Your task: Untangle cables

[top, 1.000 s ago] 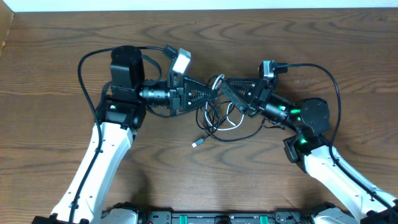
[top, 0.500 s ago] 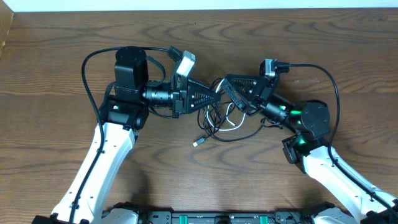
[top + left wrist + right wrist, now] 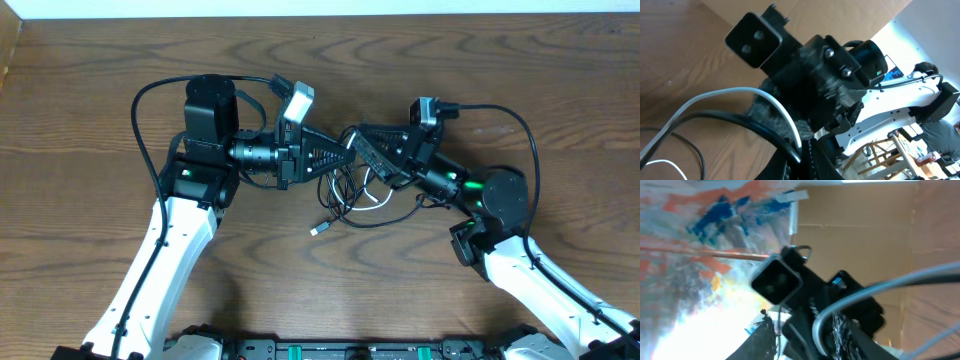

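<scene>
Both grippers meet over the cables (image 3: 346, 196), mid-desk (image 3: 90, 110).
left gripper (image 3: 343, 147): jaws clamped tight, pinching the grey cable (image 3: 740, 92) and the black cable (image 3: 730, 120) at the far edge of the tangle. right gripper (image 3: 357, 135): just right of it, jaws partly apart, grey strand running between them; can't tell if it grips. The rest of the bundle lies loose on the near side, with the plug end (image 3: 316, 231) at near-left.

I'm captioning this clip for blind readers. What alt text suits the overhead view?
Seen from above a wooden table, the left gripper is shut on thin black and white cables, with the right gripper open close beside it. The rest of the tangle lies on the table below them, a plug end at lower left.
</scene>
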Available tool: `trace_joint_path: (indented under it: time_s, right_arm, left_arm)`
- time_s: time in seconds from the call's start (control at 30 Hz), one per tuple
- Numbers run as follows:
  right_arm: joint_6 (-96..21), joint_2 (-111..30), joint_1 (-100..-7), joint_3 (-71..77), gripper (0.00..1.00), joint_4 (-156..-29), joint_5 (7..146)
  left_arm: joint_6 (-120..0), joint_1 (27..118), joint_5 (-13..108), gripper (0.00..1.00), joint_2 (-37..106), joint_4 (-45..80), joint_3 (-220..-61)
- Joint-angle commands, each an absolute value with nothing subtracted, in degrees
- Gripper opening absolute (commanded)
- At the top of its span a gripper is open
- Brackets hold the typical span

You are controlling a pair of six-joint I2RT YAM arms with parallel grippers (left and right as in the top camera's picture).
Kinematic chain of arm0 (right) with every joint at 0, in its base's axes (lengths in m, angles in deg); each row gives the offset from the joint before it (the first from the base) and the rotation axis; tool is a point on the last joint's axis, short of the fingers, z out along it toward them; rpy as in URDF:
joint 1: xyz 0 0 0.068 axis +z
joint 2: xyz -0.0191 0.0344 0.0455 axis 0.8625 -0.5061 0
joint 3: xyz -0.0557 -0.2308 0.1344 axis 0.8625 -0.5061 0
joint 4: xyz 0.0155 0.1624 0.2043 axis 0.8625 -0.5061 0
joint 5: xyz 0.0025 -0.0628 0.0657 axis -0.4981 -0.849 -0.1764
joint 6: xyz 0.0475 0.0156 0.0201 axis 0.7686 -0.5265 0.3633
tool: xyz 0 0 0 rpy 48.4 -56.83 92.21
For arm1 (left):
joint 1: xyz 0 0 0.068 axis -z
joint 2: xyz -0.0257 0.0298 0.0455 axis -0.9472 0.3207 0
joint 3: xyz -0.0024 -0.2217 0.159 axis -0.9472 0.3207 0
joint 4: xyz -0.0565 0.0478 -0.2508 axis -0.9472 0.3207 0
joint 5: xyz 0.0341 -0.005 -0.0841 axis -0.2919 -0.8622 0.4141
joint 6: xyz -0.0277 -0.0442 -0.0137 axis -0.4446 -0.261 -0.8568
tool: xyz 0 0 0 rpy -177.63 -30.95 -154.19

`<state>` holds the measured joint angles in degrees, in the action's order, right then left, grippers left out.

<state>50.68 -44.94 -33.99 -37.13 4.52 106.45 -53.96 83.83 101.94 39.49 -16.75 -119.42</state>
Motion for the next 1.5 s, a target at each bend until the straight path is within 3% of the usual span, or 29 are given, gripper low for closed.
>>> trace_joint_path:
  time_s: [0.0,0.77,0.83,0.93,0.97,1.23,1.47]
  right_arm:
    - [51.7,-44.7,-33.6,-36.9,0.34,6.5,104.6]
    - [50.6,-44.8,-33.6,-36.9,0.23,5.6,101.9]
    - [50.6,-44.8,-33.6,-36.9,0.18,5.5,101.9]
    - [50.6,-44.8,-33.6,-36.9,0.01,5.5,101.9]
    - [49.9,-44.8,-33.6,-36.9,0.01,5.5,101.9]
    - [29.1,-44.7,-34.4,-36.9,0.01,0.7,100.5]
    - [19.1,-44.7,-38.7,-36.9,0.01,-6.8,101.2]
  left_arm:
    - [-53.0,83.9,103.1,0.08,39.7,-16.9,-120.0]
    - [-53.0,85.9,103.1,0.08,39.7,-16.5,-120.0]
    - [-53.0,85.9,103.1,0.08,39.7,-16.5,-120.0]
    - [-53.0,85.9,103.1,0.08,39.7,-16.5,-120.0]
    - [-53.0,85.9,103.0,0.08,39.7,-16.5,-120.0]
    - [-53.0,85.7,89.4,0.45,39.7,-11.9,-120.0]
    - [-53.0,85.7,67.8,0.47,39.7,-1.6,-120.0]
